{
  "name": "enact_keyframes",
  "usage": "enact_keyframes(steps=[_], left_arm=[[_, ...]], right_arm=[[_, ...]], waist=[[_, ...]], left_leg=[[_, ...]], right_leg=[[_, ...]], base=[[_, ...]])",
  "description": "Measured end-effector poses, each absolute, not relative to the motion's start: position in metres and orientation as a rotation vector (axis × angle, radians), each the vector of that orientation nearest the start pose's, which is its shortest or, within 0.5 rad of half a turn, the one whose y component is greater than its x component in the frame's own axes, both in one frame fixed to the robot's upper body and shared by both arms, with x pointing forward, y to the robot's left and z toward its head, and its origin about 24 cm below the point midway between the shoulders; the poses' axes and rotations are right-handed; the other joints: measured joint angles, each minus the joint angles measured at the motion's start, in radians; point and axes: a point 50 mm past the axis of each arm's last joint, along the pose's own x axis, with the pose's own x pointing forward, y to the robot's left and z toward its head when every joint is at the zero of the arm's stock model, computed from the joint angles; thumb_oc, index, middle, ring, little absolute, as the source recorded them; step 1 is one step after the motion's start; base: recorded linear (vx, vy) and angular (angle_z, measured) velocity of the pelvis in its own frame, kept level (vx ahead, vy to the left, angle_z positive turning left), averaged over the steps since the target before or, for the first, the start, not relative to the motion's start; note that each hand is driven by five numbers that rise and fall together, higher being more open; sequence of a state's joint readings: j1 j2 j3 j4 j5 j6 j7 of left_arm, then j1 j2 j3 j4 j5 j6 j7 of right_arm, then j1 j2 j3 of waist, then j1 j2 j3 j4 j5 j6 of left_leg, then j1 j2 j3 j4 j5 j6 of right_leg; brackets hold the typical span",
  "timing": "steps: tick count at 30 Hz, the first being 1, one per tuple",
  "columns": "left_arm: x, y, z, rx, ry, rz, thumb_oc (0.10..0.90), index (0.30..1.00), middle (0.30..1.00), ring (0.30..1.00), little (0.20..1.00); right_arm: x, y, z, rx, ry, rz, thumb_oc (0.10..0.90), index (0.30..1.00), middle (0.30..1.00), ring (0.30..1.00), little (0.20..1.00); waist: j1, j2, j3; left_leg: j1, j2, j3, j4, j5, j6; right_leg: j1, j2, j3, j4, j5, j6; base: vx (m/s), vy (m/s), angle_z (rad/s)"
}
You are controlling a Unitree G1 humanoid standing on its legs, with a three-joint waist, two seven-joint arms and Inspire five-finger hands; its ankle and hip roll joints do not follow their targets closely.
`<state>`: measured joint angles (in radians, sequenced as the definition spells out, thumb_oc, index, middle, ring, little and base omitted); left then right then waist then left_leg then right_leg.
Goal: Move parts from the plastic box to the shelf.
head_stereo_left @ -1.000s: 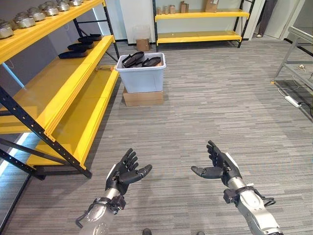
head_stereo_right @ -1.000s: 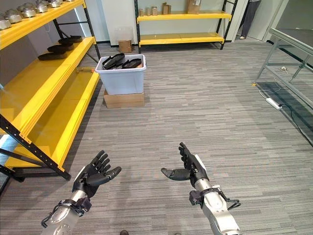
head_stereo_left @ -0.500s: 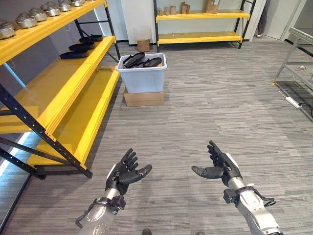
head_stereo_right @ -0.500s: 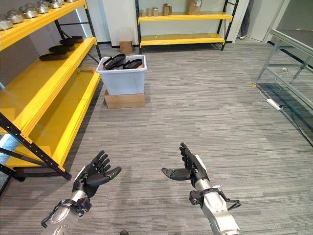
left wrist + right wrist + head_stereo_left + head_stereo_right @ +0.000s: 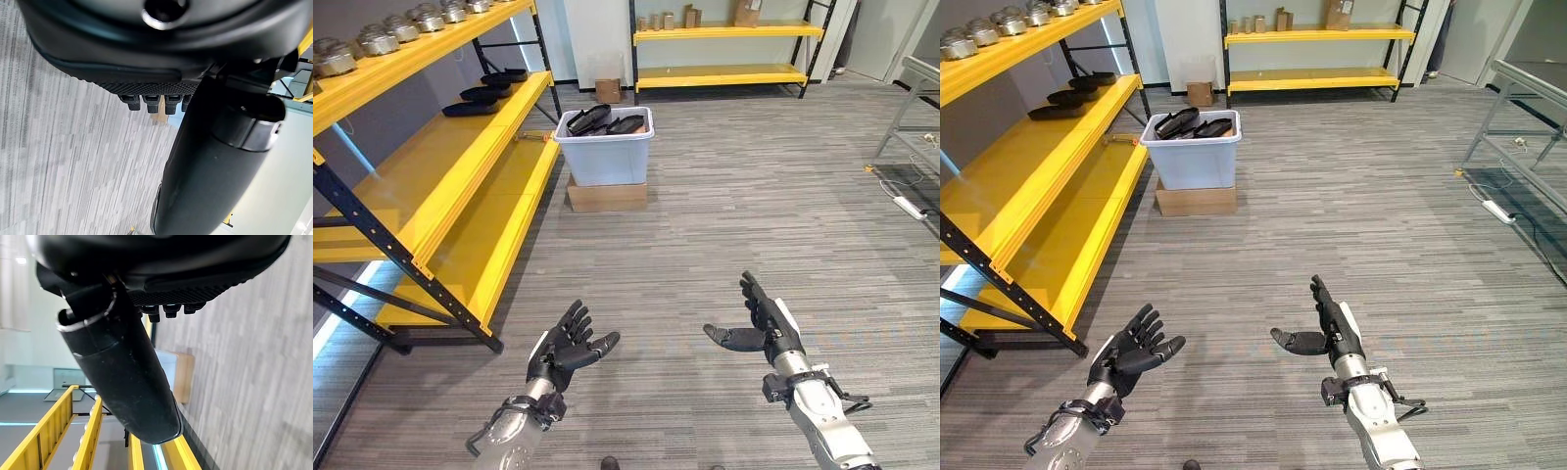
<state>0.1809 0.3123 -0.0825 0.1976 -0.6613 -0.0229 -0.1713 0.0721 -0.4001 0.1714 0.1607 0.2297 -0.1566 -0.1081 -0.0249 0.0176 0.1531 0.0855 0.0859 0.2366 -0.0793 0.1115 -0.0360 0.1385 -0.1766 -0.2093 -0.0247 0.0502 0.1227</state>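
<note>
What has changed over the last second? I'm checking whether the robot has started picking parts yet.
Nothing is picked yet. The whole view shifted slightly, so the camera moved, not the things. The left hand and right hand stay open and empty. The black parts remain in the white plastic box by the yellow shelf.

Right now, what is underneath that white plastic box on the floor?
The plastic box stands on a flat brown cardboard box on the carpet. Black parts fill its top; anything deeper inside is hidden.

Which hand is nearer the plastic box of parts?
Left, slightly. The plastic box stands far ahead; the left hand is almost straight below it, the right hand off to the right. Both open, empty.
</note>
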Motion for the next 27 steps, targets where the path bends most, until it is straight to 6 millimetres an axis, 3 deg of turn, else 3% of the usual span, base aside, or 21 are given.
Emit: enact_keyframes(steps=[2,5,7,8,9,10,11,12,13,14,15,16,17,18,19,20,21,22,25,27], left_arm=[[0.199,0.205,-0.029,-0.372,0.324,-0.094,0.900,1.000,1.000,1.000,1.000],[0.207,0.206,-0.031,-0.366,0.341,-0.134,0.900,1.000,1.000,1.000,1.000],[0.215,0.201,-0.026,-0.365,0.323,-0.167,0.900,1.000,1.000,1.000,1.000],[0.209,0.196,-0.032,-0.371,0.352,-0.180,0.900,1.000,1.000,1.000,1.000],[0.208,0.195,-0.030,-0.372,0.343,-0.186,0.900,1.000,1.000,1.000,1.000],[0.210,0.197,-0.027,-0.364,0.334,-0.185,0.900,1.000,1.000,1.000,1.000],[0.216,0.201,-0.026,-0.349,0.330,-0.181,0.900,1.000,1.000,1.000,1.000],[0.235,0.209,-0.019,-0.314,0.314,-0.173,0.900,1.000,1.000,1.000,1.000],[0.244,0.209,-0.018,-0.316,0.315,-0.162,0.900,1.000,1.000,1.000,1.000],[0.249,0.201,-0.014,-0.339,0.289,-0.170,0.900,1.000,1.000,1.000,1.000],[0.244,0.193,-0.018,-0.359,0.297,-0.184,0.900,1.000,1.000,1.000,1.000],[0.235,0.187,-0.020,-0.387,0.276,-0.201,0.900,1.000,1.000,1.000,1.000],[0.227,0.184,-0.024,-0.384,0.293,-0.232,0.900,1.000,1.000,1.000,1.000],[0.223,0.184,-0.026,-0.389,0.297,-0.229,0.900,1.000,1.000,1.000,1.000],[0.217,0.183,-0.032,-0.400,0.320,-0.219,0.900,1.000,1.000,1.000,1.000],[0.210,0.182,-0.036,-0.400,0.341,-0.225,0.900,1.000,1.000,1.000,1.000],[0.205,0.185,-0.037,-0.395,0.349,-0.222,0.900,1.000,1.000,1.000,1.000],[0.202,0.188,-0.038,-0.387,0.357,-0.214,0.900,1.000,1.000,1.000,1.000],[0.204,0.193,-0.036,-0.366,0.355,-0.214,0.900,1.000,1.000,1.000,1.000],[0.206,0.190,-0.033,-0.368,0.337,-0.226,0.900,1.000,1.000,1.000,1.000]], right_arm=[[0.231,-0.208,0.011,-0.174,0.078,-0.014,0.900,1.000,1.000,1.000,1.000],[0.231,-0.214,0.015,-0.170,0.054,-0.075,0.900,1.000,1.000,1.000,1.000],[0.232,-0.214,0.021,-0.139,-0.002,-0.112,0.900,1.000,1.000,1.000,1.000],[0.229,-0.214,0.016,-0.149,0.024,-0.096,0.900,1.000,1.000,1.000,1.000],[0.230,-0.213,0.019,-0.152,0.016,-0.079,0.900,1.000,1.000,1.000,1.000],[0.230,-0.213,0.021,-0.160,0.019,-0.048,0.900,1.000,1.000,1.000,1.000],[0.230,-0.211,0.020,-0.166,0.027,-0.020,0.900,1.000,1.000,1.000,1.000],[0.230,-0.211,0.023,-0.171,0.015,-0.009,0.900,1.000,1.000,1.000,1.000],[0.230,-0.214,0.023,-0.174,0.018,-0.022,0.900,1.000,1.000,1.000,1.000],[0.230,-0.220,0.023,-0.168,0.022,-0.061,0.900,1.000,1.000,1.000,1.000],[0.227,-0.225,0.022,-0.159,0.028,-0.086,0.900,1.000,1.000,1.000,1.000],[0.222,-0.224,0.023,-0.131,0.006,-0.131,0.900,1.000,1.000,1.000,1.000],[0.215,-0.224,0.020,-0.126,0.020,-0.152,0.900,1.000,1.000,1.000,1.000],[0.217,-0.224,0.020,-0.128,0.021,-0.154,0.900,1.000,1.000,1.000,1.000],[0.219,-0.223,0.020,-0.135,0.023,-0.150,0.900,1.000,1.000,1.000,1.000],[0.220,-0.223,0.023,-0.138,0.012,-0.149,0.900,1.000,1.000,1.000,1.000],[0.223,-0.222,0.025,-0.150,0.002,-0.141,0.900,1.000,1.000,1.000,1.000],[0.226,-0.220,0.028,-0.166,-0.011,-0.129,0.900,1.000,1.000,1.000,1.000],[0.233,-0.219,0.035,-0.173,-0.043,-0.120,0.900,1.000,1.000,1.000,1.000],[0.236,-0.220,0.039,-0.190,-0.056,-0.111,0.900,1.000,1.000,1.000,1.000]], waist=[[-0.004,-0.012,0.007],[-0.004,-0.046,0.037],[-0.005,-0.047,0.098],[-0.001,0.000,0.097],[-0.011,0.025,0.103],[-0.021,0.043,0.120],[-0.035,0.034,0.126],[-0.077,-0.030,0.158],[-0.089,-0.062,0.180],[-0.095,-0.054,0.191],[-0.096,-0.029,0.204],[-0.129,-0.042,0.211],[-0.153,-0.035,0.209],[-0.138,-0.038,0.213],[-0.113,-0.025,0.217],[-0.117,0.004,0.212],[-0.114,0.012,0.210],[-0.110,0.015,0.210],[-0.115,0.016,0.209],[-0.117,0.016,0.191]], left_leg=[[-0.012,-0.021,0.000,0.004,-0.003,0.015],[-0.058,-0.076,-0.009,0.099,-0.063,0.081],[-0.136,-0.102,-0.023,0.345,-0.212,0.209],[-0.138,-0.086,0.001,0.370,-0.241,0.146],[-0.138,-0.078,0.002,0.333,-0.230,0.144],[-0.140,-0.076,-0.026,0.260,-0.189,0.104],[-0.137,-0.080,-0.023,0.201,-0.183,0.087],[-0.133,-0.089,0.035,0.269,-0.238,0.111],[-0.131,-0.127,0.029,0.286,-0.204,0.139],[-0.133,-0.144,0.030,0.269,-0.214,0.151],[-0.122,-0.156,0.017,0.241,-0.198,0.114],[-0.130,-0.191,-0.008,0.293,-0.263,0.120],[-0.176,-0.168,-0.095,0.507,-0.349,0.154],[-0.170,-0.182,-0.102,0.522,-0.385,0.174],[-0.155,-0.187,-0.096,0.500,-0.384,0.166],[-0.149,-0.186,-0.116,0.461,-0.364,0.163],[-0.123,-0.196,-0.126,0.382,-0.332,0.155],[-0.090,-0.197,-0.135,0.328,-0.301,0.165],[-0.001,-0.196,-0.163,0.243,-0.290,0.160],[0.058,-0.191,-0.170,0.221,-0.308,0.128]], right_leg=[[-0.040,-0.025,-0.003,0.071,-0.035,0.010],[-0.118,-0.094,0.008,0.242,-0.039,0.020],[-0.291,-0.200,0.015,0.615,-0.014,0.020],[-0.343,-0.189,0.014,0.677,-0.018,-0.004],[-0.362,-0.120,0.012,0.617,-0.065,0.000],[-0.353,-0.007,0.044,0.477,-0.106,-0.005],[-0.343,0.066,0.067,0.327,-0.122,-0.019],[-0.300,0.066,0.058,0.117,-0.113,0.057],[-0.295,0.047,0.054,0.064,-0.074,0.060],[-0.307,0.047,0.034,-0.015,-0.009,0.039],[-0.308,0.054,0.039,-0.048,0.013,0.039],[-0.300,0.030,0.197,-0.028,0.009,0.074],[-0.283,0.025,0.246,0.071,-0.007,0.080],[-0.303,0.016,0.240,0.116,0.028,0.056],[-0.341,0.014,0.230,0.173,0.029,0.033],[-0.374,0.021,0.200,0.203,0.016,0.007],[-0.398,0.035,0.170,0.228,0.009,-0.016],[-0.402,0.051,0.147,0.246,0.007,-0.051],[-0.400,0.100,0.116,0.281,0.015,-0.073],[-0.396,0.113,0.119,0.265,0.030,-0.114]], base=[[0.01,0.238,0.10],[0.09,0.287,0.09],[0.11,0.104,-0.29],[0.21,-0.082,-0.52],[0.41,-0.196,-0.48],[0.39,-0.262,-0.16],[0.45,-0.302,0.39],[0.25,-0.193,0.63],[0.66,-0.316,0.77],[0.65,-0.305,0.42],[0.90,-0.453,0.74],[0.51,-0.295,1.32],[0.40,-0.252,1.14],[0.19,-0.133,0.40],[0.29,-0.198,-0.09],[0.35,-0.228,0.13],[0.41,-0.266,0.43],[0.30,-0.196,0.24],[0.28,-0.194,0.21],[0.26,-0.179,0.27]])
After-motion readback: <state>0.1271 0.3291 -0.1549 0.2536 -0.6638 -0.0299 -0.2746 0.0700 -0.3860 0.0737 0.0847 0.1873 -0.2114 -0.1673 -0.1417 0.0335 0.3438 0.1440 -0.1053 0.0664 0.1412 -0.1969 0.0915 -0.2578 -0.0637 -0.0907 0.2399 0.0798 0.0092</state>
